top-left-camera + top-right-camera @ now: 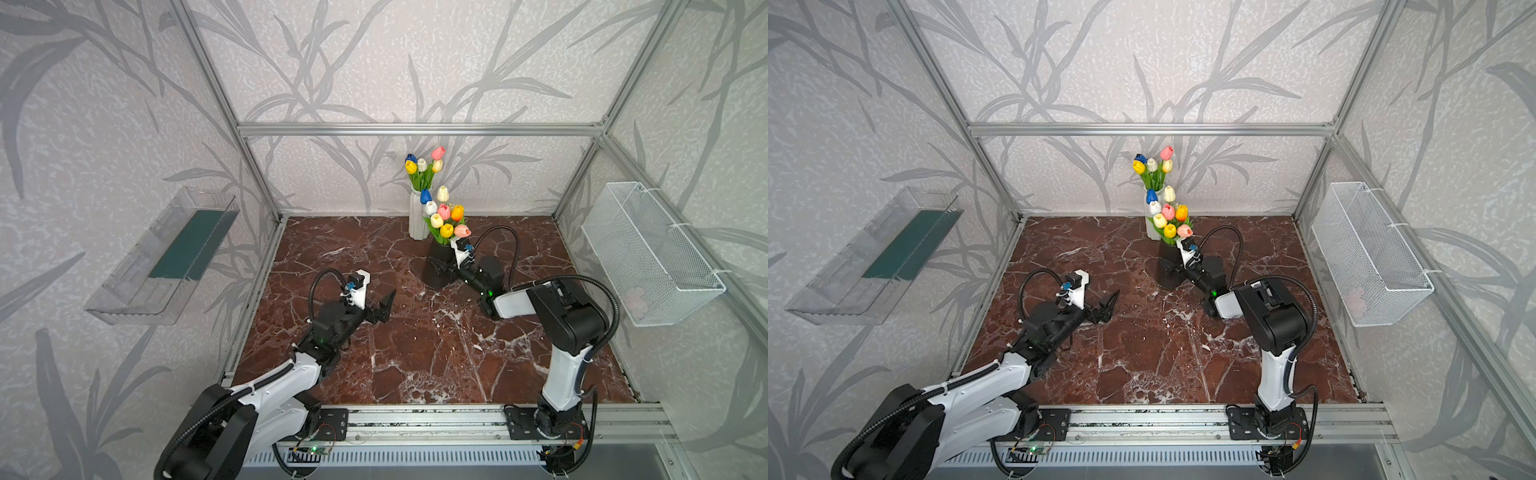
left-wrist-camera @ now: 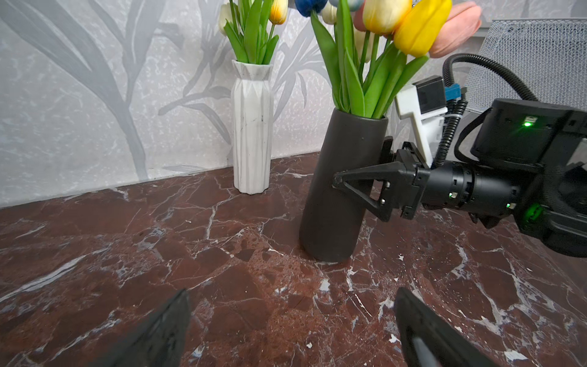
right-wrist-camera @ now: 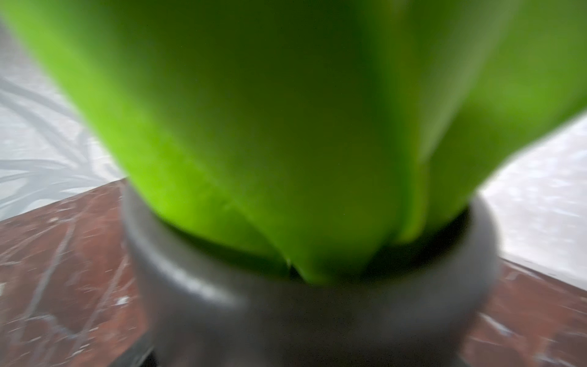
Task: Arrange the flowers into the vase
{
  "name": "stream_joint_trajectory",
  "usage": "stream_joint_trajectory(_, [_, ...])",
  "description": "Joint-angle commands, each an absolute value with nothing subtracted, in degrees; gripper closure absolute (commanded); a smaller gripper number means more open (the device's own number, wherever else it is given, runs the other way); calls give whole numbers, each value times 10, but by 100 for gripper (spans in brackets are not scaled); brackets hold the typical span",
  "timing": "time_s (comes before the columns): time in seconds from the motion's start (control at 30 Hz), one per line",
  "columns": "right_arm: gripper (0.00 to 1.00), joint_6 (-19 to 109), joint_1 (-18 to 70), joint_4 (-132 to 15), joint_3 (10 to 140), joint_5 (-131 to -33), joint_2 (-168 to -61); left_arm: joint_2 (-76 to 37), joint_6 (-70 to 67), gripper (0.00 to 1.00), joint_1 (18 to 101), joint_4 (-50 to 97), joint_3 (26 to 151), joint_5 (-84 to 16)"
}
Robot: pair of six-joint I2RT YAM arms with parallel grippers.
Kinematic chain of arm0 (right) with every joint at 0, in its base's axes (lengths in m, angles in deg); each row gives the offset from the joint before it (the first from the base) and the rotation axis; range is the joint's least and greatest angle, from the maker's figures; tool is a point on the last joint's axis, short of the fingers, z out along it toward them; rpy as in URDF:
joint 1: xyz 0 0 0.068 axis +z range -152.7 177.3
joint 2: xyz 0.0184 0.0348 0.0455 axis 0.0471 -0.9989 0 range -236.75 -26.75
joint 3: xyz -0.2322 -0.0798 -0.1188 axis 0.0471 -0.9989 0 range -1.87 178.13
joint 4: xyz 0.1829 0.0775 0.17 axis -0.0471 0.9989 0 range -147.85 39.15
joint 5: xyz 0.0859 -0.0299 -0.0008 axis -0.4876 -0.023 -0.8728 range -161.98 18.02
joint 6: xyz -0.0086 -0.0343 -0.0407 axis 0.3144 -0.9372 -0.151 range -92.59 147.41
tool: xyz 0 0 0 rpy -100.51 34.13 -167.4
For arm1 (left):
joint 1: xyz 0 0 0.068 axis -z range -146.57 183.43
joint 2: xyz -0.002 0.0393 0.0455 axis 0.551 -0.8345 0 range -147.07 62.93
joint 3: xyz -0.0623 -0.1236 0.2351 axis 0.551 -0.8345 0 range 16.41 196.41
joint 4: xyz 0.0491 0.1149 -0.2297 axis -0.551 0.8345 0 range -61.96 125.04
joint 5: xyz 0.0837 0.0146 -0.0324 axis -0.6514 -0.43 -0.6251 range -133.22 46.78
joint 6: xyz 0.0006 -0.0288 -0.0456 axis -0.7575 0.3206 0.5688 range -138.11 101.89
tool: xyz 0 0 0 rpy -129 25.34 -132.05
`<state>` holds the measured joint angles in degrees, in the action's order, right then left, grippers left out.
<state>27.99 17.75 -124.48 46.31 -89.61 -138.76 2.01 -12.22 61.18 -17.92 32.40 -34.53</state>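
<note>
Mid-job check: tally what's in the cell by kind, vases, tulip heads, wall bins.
Vases: 2, white ribbed ceramic vase and black cylindrical vase
Artificial tulip heads: 13 (5 plus 8)
Wall bins: 2, clear plastic tray and white wire basket
Total: 17

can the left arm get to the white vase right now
Probably yes: the left claw is open, and bare marble lies between it and the white vase. The black vase, with the right claw around it, stands off to one side.
</note>
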Motion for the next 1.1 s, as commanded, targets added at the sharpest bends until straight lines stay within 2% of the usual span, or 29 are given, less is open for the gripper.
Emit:
stream_joint_trajectory(0.0, [65, 260, 143, -1259, 540, -901, -1418, 16, -140, 1, 614, -206, 349, -342])
stream_joint_trajectory(0.33, [62, 250, 89, -1205, 747, -886, -1552, 26, -163, 1, 614, -199, 362, -360])
stream_joint_trajectory(0.47, [56, 242, 85, -1176, 811, -881, -1593, 40, -181, 1, 613, -174, 364, -385])
stream_joint_trajectory(0.53, [49, 248, 82, -1177, 835, -883, -1611, 50, -181, 1, 612, -157, 372, -400])
stream_joint_trajectory(0.63, [45, 248, 80, -1167, 868, -885, -1635, 62, -181, 1, 613, -143, 379, -398])
stream_joint_trajectory(0.7, [34, 249, 79, -1175, 876, -881, -1645, 65, -183, 1, 612, -147, 380, -397])
stream_joint_trajectory(0.77, [13, 250, 78, -1187, 872, -876, -1646, 67, -185, 1, 613, -146, 382, -398])
stream_joint_trajectory(0.83, [1, 249, 78, -1194, 861, -872, -1639, 68, -188, 1, 613, -141, 382, -404])
stream_joint_trajectory(0.97, [1, 249, 77, -1203, 822, -871, -1602, 68, -173, 1, 612, -139, 383, -479])
stream_joint_trajectory(1.07, [1, 257, 76, -1217, 767, -862, -1560, 69, -144, 1, 609, -148, 379, -610])
